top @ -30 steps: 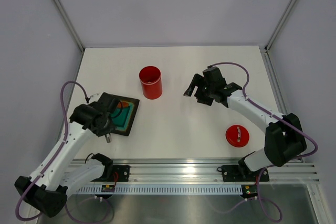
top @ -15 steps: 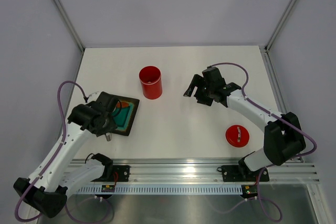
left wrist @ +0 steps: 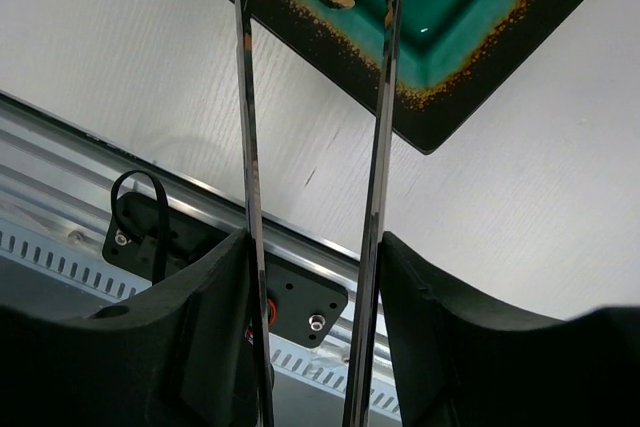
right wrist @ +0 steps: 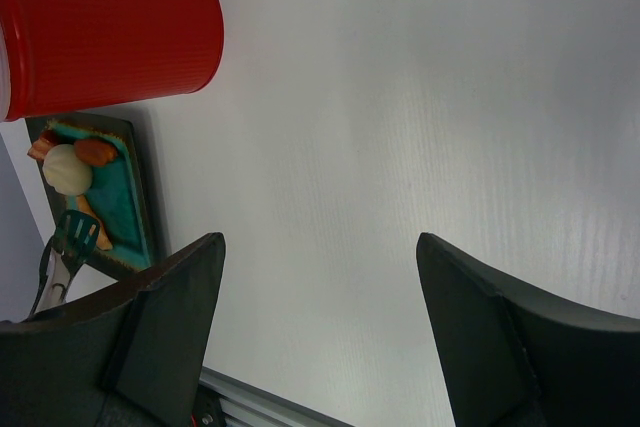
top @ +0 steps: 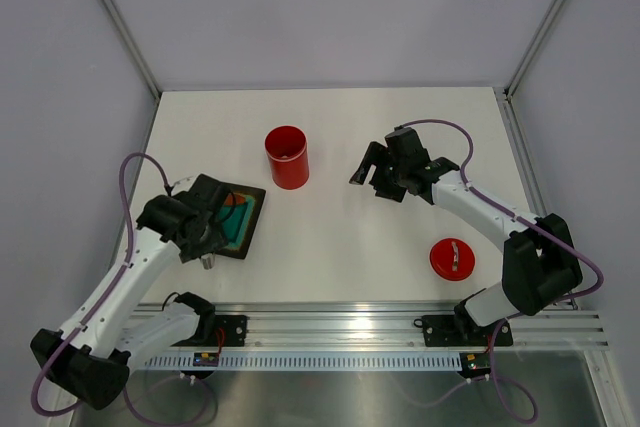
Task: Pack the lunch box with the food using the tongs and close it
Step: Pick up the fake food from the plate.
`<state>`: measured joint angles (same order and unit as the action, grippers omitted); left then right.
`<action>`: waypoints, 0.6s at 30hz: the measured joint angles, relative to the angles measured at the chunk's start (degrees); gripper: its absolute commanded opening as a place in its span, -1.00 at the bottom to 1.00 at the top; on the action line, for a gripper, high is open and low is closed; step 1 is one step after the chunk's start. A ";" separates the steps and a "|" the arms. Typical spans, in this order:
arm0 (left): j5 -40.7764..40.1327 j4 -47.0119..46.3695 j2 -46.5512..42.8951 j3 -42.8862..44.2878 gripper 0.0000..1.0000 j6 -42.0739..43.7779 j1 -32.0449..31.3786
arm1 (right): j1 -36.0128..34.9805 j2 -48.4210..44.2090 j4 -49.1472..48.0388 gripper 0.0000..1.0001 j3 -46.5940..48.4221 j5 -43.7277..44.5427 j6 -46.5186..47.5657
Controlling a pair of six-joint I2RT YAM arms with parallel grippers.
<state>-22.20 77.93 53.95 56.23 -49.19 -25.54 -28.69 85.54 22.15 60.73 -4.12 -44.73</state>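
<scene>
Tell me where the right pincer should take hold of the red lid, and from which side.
Take the small silver handle on top of the lid, coming straight down from above. The lid lies flat on the table with its handle up, and its thin rim hugs the surface, so a side pinch looks poor. The right pincer is open and empty.

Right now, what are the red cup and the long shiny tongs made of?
The red lunch box looks like glossy plastic, maybe painted metal: it has a smooth sheen and fine ridges. The tongs look like polished metal: thin, flat strips with mirror-bright reflections.
</scene>
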 measured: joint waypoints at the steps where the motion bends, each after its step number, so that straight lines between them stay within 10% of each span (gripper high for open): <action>1: 0.02 0.02 0.17 -0.28 0.04 0.13 0.00 | 0.00 0.00 0.00 0.71 0.00 0.00 0.00; 18: 0.79 -0.07 2.40 -2.25 -0.13 1.79 0.00 | 0.00 0.02 -0.02 0.71 0.00 0.00 0.00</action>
<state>-21.41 77.87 56.36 53.98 -47.40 -25.54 -28.69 85.56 22.13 60.73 -4.12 -44.73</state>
